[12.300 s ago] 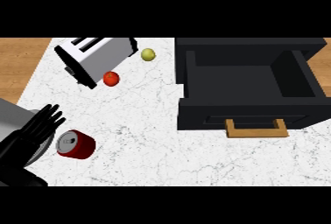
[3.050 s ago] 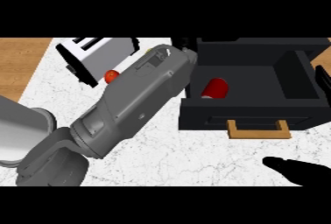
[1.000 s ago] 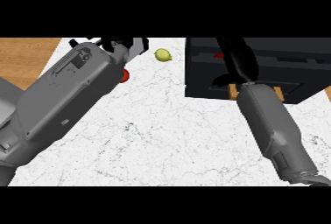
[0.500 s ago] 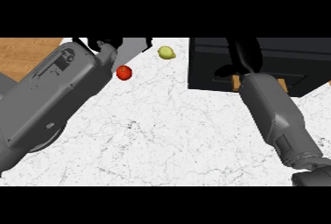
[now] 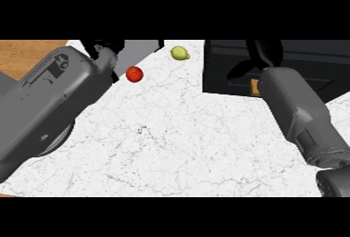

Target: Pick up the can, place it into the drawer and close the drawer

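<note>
No writing is readable. The right black hand (image 5: 263, 54), fingers straight, presses the black box-shaped drawer (image 5: 226, 69) front; the left hand's fingers cannot be told.

White veined marble counter (image 5: 178, 148), matt black drawer (image 5: 226, 69), wooden floor (image 5: 27, 55).

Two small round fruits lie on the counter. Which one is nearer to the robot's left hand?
The red fruit. It lies just beside the left hand, while the yellow-green fruit lies farther right, toward the drawer.
</note>
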{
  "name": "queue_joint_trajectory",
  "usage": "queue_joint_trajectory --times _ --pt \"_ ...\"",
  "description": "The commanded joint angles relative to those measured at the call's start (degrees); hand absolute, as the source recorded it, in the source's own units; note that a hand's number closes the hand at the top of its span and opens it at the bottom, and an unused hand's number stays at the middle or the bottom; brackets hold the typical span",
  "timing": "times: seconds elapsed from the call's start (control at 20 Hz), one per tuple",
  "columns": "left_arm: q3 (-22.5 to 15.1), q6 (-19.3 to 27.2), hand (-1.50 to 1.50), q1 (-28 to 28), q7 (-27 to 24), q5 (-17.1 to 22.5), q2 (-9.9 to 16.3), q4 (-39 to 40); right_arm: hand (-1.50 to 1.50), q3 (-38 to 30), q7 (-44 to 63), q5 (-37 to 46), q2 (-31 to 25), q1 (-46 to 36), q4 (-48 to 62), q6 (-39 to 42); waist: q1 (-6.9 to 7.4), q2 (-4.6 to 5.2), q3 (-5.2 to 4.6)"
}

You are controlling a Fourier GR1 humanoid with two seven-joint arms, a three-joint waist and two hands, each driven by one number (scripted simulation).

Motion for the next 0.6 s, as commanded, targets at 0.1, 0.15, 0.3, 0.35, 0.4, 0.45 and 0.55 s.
queue_joint_trajectory --times 0.1,0.15,0.3,0.35,0.4,0.45,0.55 --pt "-0.57 0.30 -1.50 2.26 -0.18 -1.12 0.32 -2.63 -1.50 -2.01 -0.55 -1.62 -1.57 -6.25 1.58 2.95 1.19 -0.11 -0.32" --pt "0.02 0.70 -1.50 0.16 2.02 -0.83 0.96 -2.66 -1.50 -2.43 -4.39 -2.70 -0.48 -5.84 2.38 5.14 0.09 -0.46 -0.28" --pt "0.06 0.72 -1.50 1.91 0.87 -0.95 1.01 -4.19 -1.50 -10.09 -9.09 -11.63 1.54 -7.37 1.05 8.60 1.04 -0.48 -0.15" --pt "-0.21 0.16 -1.50 3.38 0.29 -1.18 1.51 -4.12 -1.50 -12.25 -10.42 -13.86 1.31 -5.98 0.98 8.16 1.05 -0.18 -0.11" --pt "-0.36 1.77 -1.50 2.24 1.15 -1.41 0.95 -4.32 -1.50 -14.26 -11.02 -16.16 3.33 -6.16 1.16 9.38 0.74 -0.51 -0.03" --pt "-0.15 0.67 -1.50 2.45 1.69 -0.95 1.62 -4.28 -1.50 -16.42 -12.36 -18.37 1.57 -7.40 0.91 12.00 0.62 -0.41 -0.01" --pt "0.25 1.24 -1.50 2.53 1.76 -0.97 1.46 -4.31 -1.50 -19.80 -14.43 -22.01 2.90 -7.50 0.50 13.10 -0.06 -0.56 -0.03"
